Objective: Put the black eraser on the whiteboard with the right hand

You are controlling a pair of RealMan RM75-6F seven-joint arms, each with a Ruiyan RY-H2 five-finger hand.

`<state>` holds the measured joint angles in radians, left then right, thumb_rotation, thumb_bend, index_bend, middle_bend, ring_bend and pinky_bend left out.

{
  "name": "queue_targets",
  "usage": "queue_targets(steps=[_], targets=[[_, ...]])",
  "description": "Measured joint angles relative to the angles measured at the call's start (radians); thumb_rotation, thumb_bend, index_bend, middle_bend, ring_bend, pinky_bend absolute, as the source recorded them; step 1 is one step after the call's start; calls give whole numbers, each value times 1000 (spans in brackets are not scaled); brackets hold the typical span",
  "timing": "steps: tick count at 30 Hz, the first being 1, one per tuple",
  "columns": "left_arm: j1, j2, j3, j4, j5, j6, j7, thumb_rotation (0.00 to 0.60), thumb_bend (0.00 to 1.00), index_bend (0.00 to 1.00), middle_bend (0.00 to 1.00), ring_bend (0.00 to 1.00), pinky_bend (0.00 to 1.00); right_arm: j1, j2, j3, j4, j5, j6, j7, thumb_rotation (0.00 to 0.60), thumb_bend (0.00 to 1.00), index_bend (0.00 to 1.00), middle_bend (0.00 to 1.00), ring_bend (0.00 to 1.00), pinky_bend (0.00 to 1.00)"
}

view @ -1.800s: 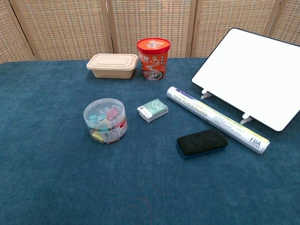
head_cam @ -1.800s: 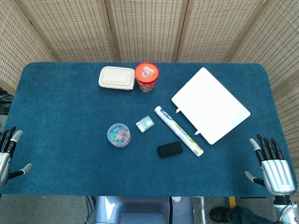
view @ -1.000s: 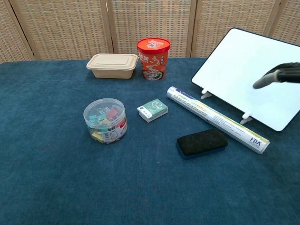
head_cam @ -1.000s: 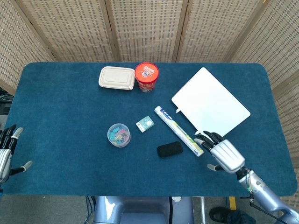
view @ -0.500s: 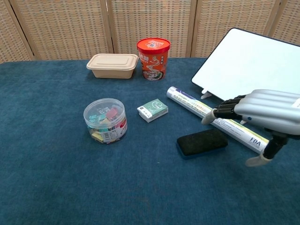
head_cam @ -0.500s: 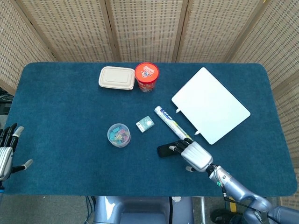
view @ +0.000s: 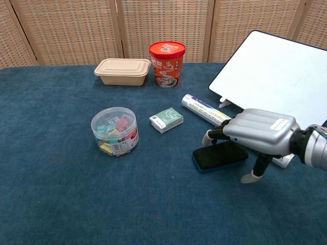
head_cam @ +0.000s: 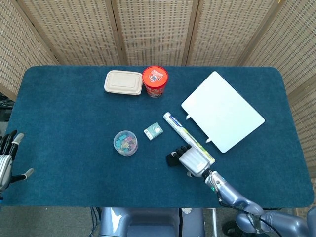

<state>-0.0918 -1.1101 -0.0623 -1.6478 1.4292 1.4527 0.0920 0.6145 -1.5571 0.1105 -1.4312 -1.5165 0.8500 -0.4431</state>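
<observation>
Head view, blue-covered bench (head_cam: 64, 113): black eraser (head_cam: 172, 159) lies near the front middle, just left of a long paper-wrapped roll (head_cam: 187, 137), and well apart from the whiteboard (head_cam: 222, 111) at the right rear. Right hand (head_cam: 191, 161) hovers palm down over the eraser's right end, covering part of it; fingers bent down and starting to close, thumb off to the side, nothing grasped. Whether the fingertips touch the eraser cannot be told.

Chest view: right hand (view: 255, 133) sits above the eraser (view: 214, 156), fingertips (view: 208, 137) reaching past its far edge, thumb hanging down toward the bench.

Left hand (head_cam: 6, 163) is held above the far left edge of the bench, fingers apart, empty.

Other items: beige lidded box (head_cam: 123, 82) and red cup (head_cam: 155, 81) at the rear; clear tub of coloured clips (head_cam: 125, 142) and a small green-white packet (head_cam: 153, 131) toward the middle.
</observation>
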Motion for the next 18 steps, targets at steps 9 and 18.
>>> queue_targets(steps=[9, 18], targets=[[-8, 0, -2, 8, 1, -7, -10, 600, 0, 0, 0, 0, 0, 30, -62, 8, 76, 40, 8, -13, 600, 166, 429, 479, 453, 492], [-10, -4, -2, 11, -3, -8, -9, 600, 0, 0, 0, 0, 0, 42, -107, -9, 148, -15, 89, 68, 600, 234, 509, 559, 506, 526]])
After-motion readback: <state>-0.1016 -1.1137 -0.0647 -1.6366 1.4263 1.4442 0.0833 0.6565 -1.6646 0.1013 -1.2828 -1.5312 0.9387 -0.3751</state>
